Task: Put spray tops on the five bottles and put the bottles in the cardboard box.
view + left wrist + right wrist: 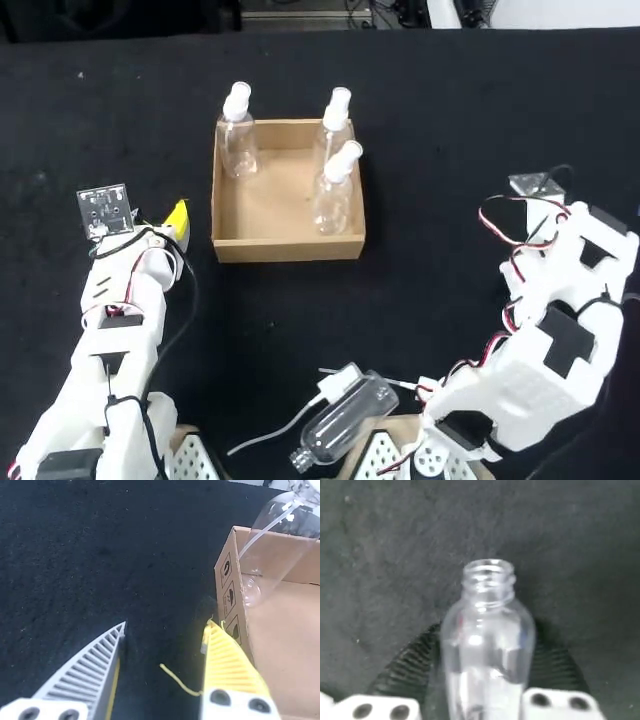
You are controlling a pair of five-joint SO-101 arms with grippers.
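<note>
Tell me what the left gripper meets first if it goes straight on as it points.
Probably only the black table: the open left gripper points alongside the cardboard box, whose wall its yellow finger might graze.

Three bottles (331, 190) in box (288, 247); fourth bottle (345, 420) nearer
</note>
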